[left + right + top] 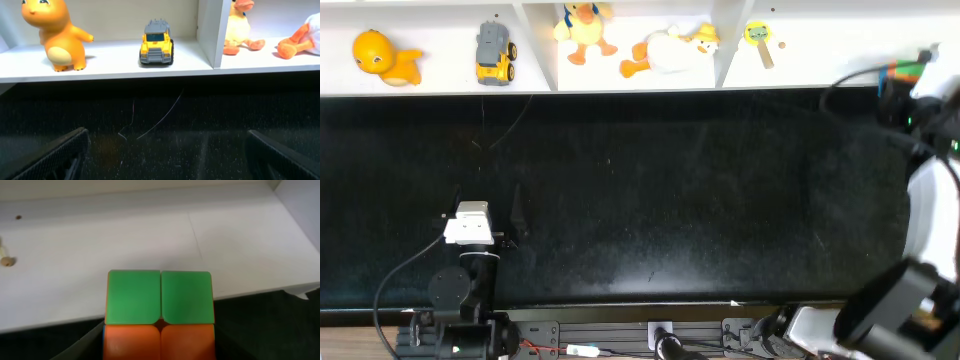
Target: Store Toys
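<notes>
Top view first: shelf [810,70] runs along 12 o'clock, left gripper [470,225] sits at 8 o'clock, right gripper [903,88] is up at 2 o'clock.

Left wrist view: fingers wide apart, holding nothing.

Right wrist view: cube [160,312] is clamped in the right fingers, hanging over the shelf lip.

Looks like the placing step. Next it probably needs to go deeper in, lower, then let go.

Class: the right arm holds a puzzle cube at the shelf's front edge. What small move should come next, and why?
Probably ease the puzzle cube forward over the shelf before opening. The right gripper is shut on it near the shelf's front lip, with the black table just below and bare white floor ahead.
</notes>
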Available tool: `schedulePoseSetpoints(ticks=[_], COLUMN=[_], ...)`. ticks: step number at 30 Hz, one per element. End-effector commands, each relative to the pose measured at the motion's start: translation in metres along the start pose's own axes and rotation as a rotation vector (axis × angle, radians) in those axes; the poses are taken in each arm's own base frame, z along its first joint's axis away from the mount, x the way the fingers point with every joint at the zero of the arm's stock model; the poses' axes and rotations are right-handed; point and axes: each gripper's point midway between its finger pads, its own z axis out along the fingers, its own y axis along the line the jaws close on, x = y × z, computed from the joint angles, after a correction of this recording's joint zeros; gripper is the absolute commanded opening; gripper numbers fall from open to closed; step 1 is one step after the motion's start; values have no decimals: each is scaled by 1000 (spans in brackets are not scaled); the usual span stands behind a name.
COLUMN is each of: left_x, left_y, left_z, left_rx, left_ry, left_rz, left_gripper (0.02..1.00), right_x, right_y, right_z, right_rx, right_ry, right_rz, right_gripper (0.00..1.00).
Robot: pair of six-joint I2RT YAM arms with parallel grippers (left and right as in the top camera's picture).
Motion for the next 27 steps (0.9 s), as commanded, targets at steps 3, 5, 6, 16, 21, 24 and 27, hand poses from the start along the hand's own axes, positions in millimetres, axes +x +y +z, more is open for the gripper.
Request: schedulePoseSetpoints(ticks=[3,5,6,16,21,24,27], left_x=[-1,-1,-1,-1,-1,-1,-1], left_y=[1,1,1,1,1,1,1], left_z=[-1,-1,-1,-1,-1,-1,-1], left_rx=[-8,-8,-8,-8,-8,-8,-8], left_ry=[-7,-7,-7,-7,-7,-7,-7], left_rz=[-6,-6,-6,-6,-6,-6,-6], left_gripper=[998,998,998,998,998,998,998], right_x=[-29,-35,-37,-20,8,32,67], right_y=[-2,0,1,1,1,8,18], right_z=[37,48,52,69,41,18,-4], right_rx=[0,-8,-12,67,112,123,127], right_ry=[-7,-5,-4,106,178,153,141], right_rz=[18,12,9,0,6,5,9], right_gripper=[553,549,551,996,996,996,998])
